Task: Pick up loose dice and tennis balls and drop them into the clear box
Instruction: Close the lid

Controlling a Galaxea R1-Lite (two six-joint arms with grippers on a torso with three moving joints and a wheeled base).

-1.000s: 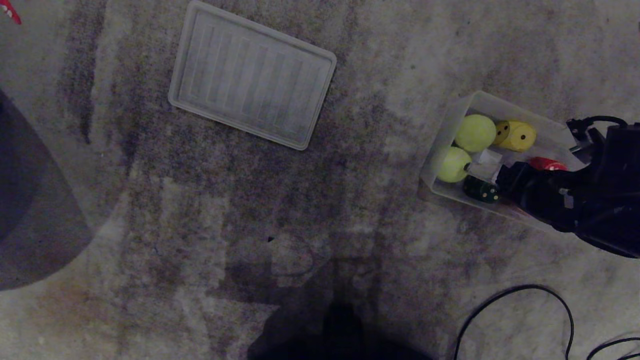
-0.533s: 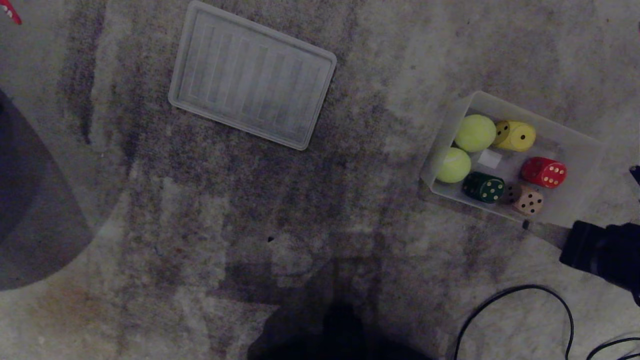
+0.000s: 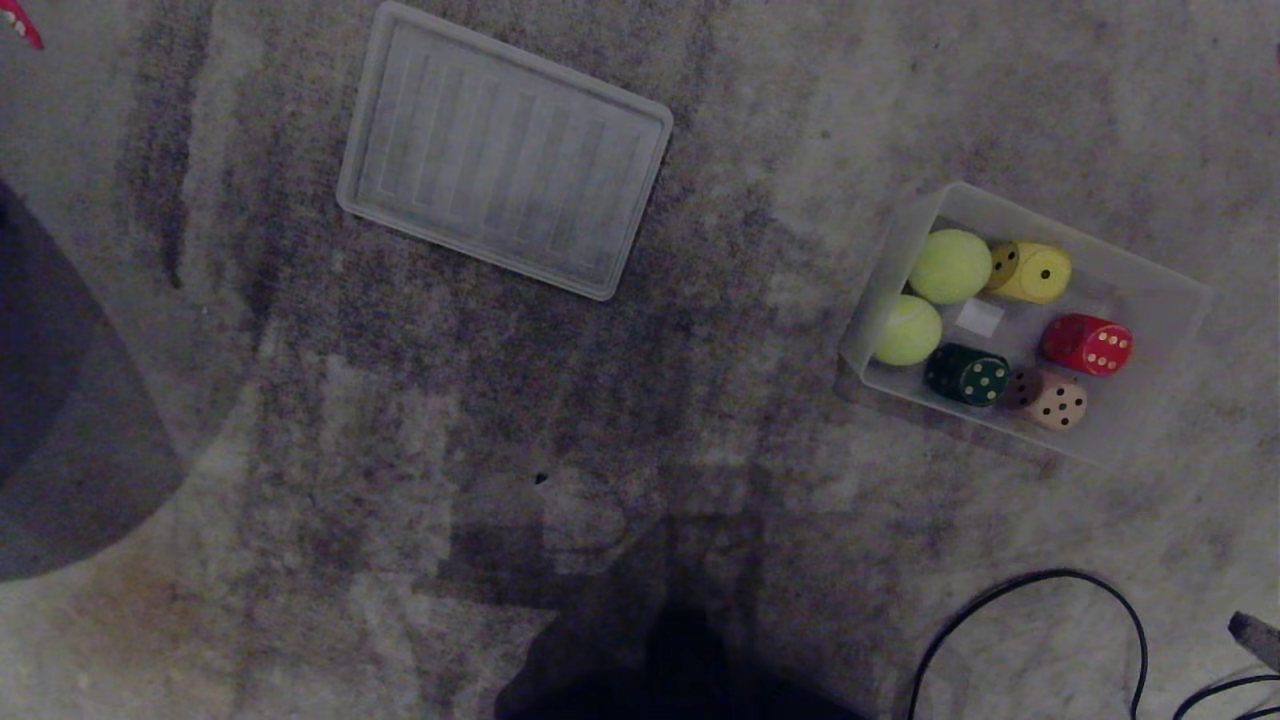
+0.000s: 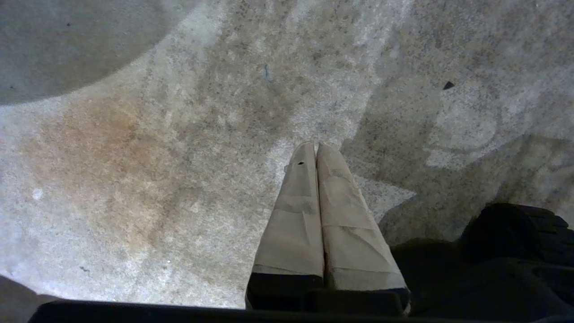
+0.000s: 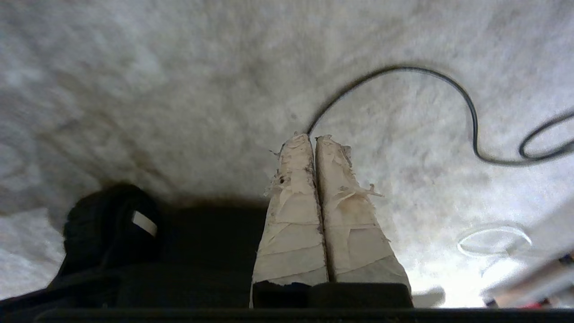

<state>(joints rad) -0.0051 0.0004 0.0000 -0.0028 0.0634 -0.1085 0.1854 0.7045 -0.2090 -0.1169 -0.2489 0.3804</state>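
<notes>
The head view is filled by a mottled grey carpet (image 3: 600,400), on which the clear box (image 3: 1160,290) is set at the right side, slightly turned. All six loose things are seen inside it: two tennis balls (image 3: 950,266) lie touching each other at the box's left end, the yellow die (image 3: 1032,272) is pressed against the upper ball, the red die (image 3: 1087,345) sits near the middle of the right half, the dark green die (image 3: 967,374) lies beside the lower ball along the near wall, and the tan die (image 3: 1047,398) is tucked just to the right of the green one. A small white label (image 3: 979,317) is visible on the box floor between the balls and the dice. The flat ribbed lid (image 3: 505,150) is laid well apart from the box, toward the upper left. A black cable (image 3: 1040,580) is looped on the carpet below the box. Only the tip of the right gripper is shown in this view, at the lower right edge. In the left wrist view the left gripper (image 4: 316,148) is held above bare carpet with its taped fingers (image 4: 296,215) pressed together, nothing between them. In the right wrist view the right gripper (image 5: 314,138) is likewise seen with its two taped fingers (image 5: 350,224) closed flat against each other and empty, above carpet where the black cable curls; the box is not seen there.
</notes>
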